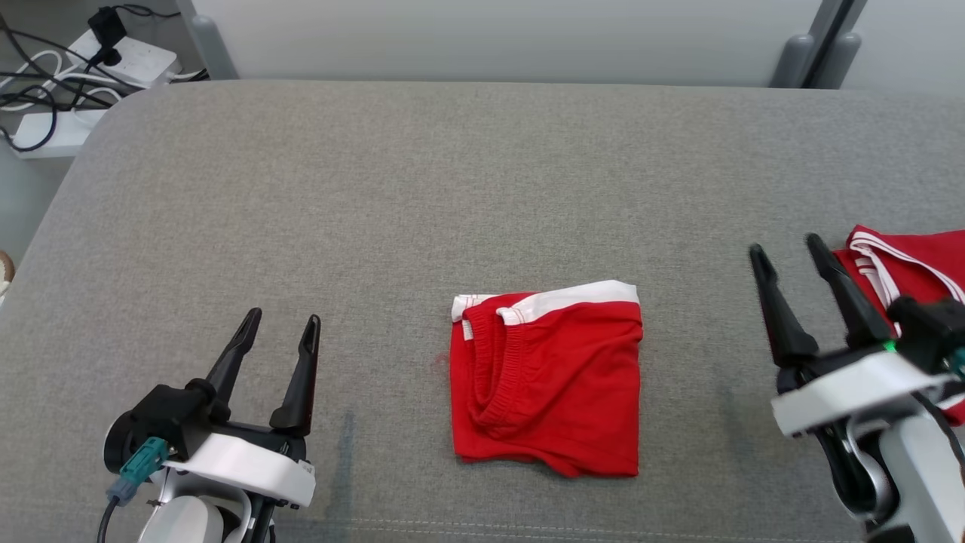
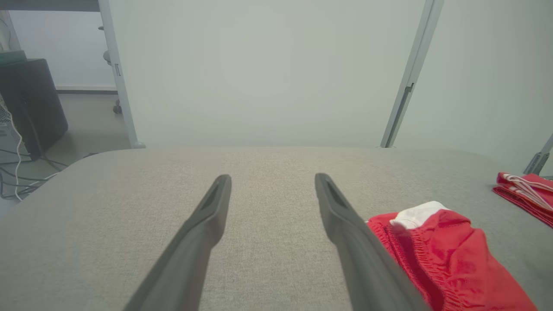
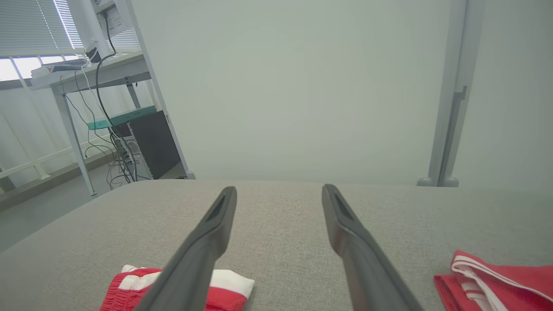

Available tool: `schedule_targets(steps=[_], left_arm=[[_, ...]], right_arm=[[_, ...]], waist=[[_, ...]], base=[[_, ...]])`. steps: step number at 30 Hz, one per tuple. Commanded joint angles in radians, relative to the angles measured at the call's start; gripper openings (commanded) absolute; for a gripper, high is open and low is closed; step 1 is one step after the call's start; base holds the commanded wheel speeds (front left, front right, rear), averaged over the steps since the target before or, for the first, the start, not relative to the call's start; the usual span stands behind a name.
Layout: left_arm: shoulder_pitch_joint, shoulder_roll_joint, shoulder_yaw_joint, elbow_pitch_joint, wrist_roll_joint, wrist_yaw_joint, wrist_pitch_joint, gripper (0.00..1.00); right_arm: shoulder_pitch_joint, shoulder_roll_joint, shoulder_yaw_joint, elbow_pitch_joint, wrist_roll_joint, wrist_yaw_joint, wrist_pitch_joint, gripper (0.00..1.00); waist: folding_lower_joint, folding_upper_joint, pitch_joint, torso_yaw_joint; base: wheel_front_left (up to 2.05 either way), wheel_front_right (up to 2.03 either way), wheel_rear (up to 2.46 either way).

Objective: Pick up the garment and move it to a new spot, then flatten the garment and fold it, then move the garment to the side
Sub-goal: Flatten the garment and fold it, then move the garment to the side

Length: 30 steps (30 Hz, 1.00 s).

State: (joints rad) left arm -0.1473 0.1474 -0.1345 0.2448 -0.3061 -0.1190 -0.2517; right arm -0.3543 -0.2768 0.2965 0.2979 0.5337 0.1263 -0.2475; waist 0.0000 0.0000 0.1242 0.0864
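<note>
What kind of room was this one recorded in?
Probably an office or lab workspace: a grey fabric-covered table, power strips with cables on the floor, and a desk with a computer tower by it.

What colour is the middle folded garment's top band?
White band on red fabric shorts; head view shows best.

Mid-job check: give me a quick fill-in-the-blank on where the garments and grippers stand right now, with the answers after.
1. The folded garment lying between the two grippers is ____ with white trim.
2. The left gripper and the right gripper both stand ____, touching no cloth.
3. A second red garment lies at the edge of the grey fabric surface on the robot's ____ side.

Missing words: red; open; right
</note>
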Motion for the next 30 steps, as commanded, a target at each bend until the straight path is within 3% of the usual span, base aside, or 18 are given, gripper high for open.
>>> schedule_targets(steps=[1, 9, 18, 30], left_arm=[[-0.021, 0.022, 0.042, -0.028, 0.01, 0.005, -0.01, 1.0], [0.031, 0.03, 0.071, -0.035, 0.01, 0.014, -0.01, 1.0], [0.084, 0.041, 0.092, -0.047, -0.002, 0.035, -0.008, 1.0], [0.091, 0.05, 0.076, -0.074, -0.005, 0.042, 0.012, 1.0]], right_arm=[[0.025, -0.003, -0.012, -0.044, -0.041, 0.004, -0.012, 1.0], [0.287, 0.072, -0.174, -0.233, -0.282, 0.004, -0.014, 1.0], [0.42, 0.143, -0.209, -0.263, -0.305, 0.004, -0.014, 1.0], [0.425, 0.152, -0.229, -0.249, -0.294, 0.004, -0.014, 1.0]], waist=[[0.0, 0.0, -0.007, -0.01], [0.0, 0.0, -0.056, -0.036], [0.0, 0.0, -0.089, -0.048], [0.0, 0.0, -0.103, -0.024]], base=[[0.0, 0.0, 0.0], [0.0, 0.0, 0.0], [0.0, 0.0, 0.0], [0.0, 0.0, 0.0]])
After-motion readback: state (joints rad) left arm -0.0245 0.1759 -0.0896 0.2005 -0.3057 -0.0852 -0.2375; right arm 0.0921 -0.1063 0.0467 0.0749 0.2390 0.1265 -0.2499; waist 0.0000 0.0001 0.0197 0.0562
